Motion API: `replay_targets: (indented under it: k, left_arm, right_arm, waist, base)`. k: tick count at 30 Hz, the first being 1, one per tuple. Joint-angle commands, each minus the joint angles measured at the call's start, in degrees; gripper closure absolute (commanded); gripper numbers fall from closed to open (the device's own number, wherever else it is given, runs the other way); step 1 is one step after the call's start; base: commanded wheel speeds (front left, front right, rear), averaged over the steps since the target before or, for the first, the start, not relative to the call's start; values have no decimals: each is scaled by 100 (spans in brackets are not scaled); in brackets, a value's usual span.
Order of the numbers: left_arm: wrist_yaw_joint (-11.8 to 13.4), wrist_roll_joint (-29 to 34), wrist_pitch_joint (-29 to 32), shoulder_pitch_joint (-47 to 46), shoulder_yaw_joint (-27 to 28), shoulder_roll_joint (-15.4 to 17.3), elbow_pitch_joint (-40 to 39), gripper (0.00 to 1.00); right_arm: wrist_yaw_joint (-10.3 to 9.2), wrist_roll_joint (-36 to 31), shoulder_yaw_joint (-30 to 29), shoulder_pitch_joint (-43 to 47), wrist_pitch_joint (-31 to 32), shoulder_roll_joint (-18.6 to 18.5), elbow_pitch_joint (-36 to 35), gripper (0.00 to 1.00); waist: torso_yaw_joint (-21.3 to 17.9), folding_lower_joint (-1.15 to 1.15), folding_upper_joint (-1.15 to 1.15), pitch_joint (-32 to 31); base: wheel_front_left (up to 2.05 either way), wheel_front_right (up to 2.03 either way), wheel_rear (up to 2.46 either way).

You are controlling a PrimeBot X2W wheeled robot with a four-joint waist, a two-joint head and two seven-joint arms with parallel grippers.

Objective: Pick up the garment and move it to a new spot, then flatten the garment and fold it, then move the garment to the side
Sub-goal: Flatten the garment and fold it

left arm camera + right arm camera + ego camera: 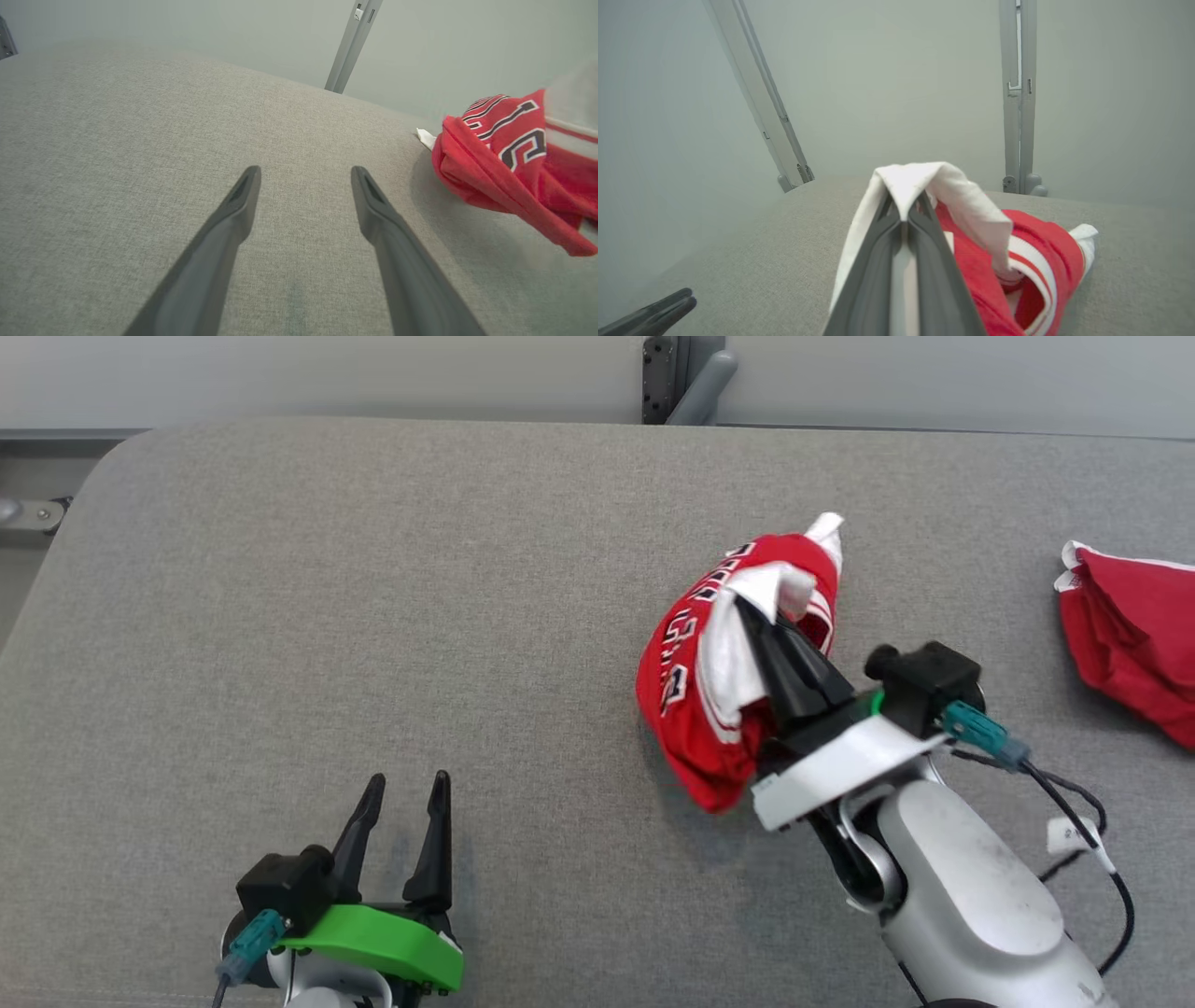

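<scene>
Entry: garment (695, 737), red, right of centre, mid-depth; bears black lettering (525, 149) edged in white across its crumpled cloth; from the left wrist view I read one letter, seemingly an S; the rest is folded over and I cannot read it.

This looks like a robotics lab or test cell. The work surface is a broad table (373, 569) covered in plain grey woven fabric, its corner rounded at the upper left of the head view. Behind it runs a bare, pale grey wall (373, 373). Grey metal uprights (1008, 70) stand against that wall at the upper left and upper right of the right wrist view, and a dark bracket (665, 373) sits at the top centre of the head view. The goods are a crumpled red and white garment (681, 728) and a second red cloth (1130, 635) at the right edge
</scene>
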Motion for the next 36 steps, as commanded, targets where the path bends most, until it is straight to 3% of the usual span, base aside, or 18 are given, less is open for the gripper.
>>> replay_targets:
  k: [1,7,13,17,22,27,36]
  left_arm:
    - [1,-63,2,-19,-32,11,22,0]
    - [1,-136,2,-29,-321,13,132,0]
    - [1,-163,3,120,-380,12,283,0]
    - [1,-187,3,187,-294,11,329,0]
    - [1,-190,3,212,-208,12,396,0]
    - [1,-50,3,150,-82,10,400,0]
    - [1,39,3,-25,-98,12,403,0]
  right_arm:
    - [-1,48,131,-235,-13,13,22,100]
    - [-1,229,768,-1528,-14,166,294,100]
    - [-1,302,812,-2357,-15,271,137,100]
    - [-1,345,1226,-2018,-12,244,299,100]
    - [-4,541,1730,-1100,-13,-217,786,100]
    - [-4,538,1151,-219,-17,-811,994,100]
    - [-4,62,-319,315,-17,-1225,1196,100]
  waist:
    - [-16,0,0,-70]
    - [313,0,0,-143]
    - [608,0,0,-192]
    - [594,0,0,-213]
    - [396,0,0,-202]
    - [42,0,0,-157]
    - [-446,0,0,-99]
  base:
    - [0,0,0]
    - [0,0,0]
    - [0,0,0]
    - [0,0,0]
    - [0,0,0]
    - [0,0,0]
    - [0,0,0]
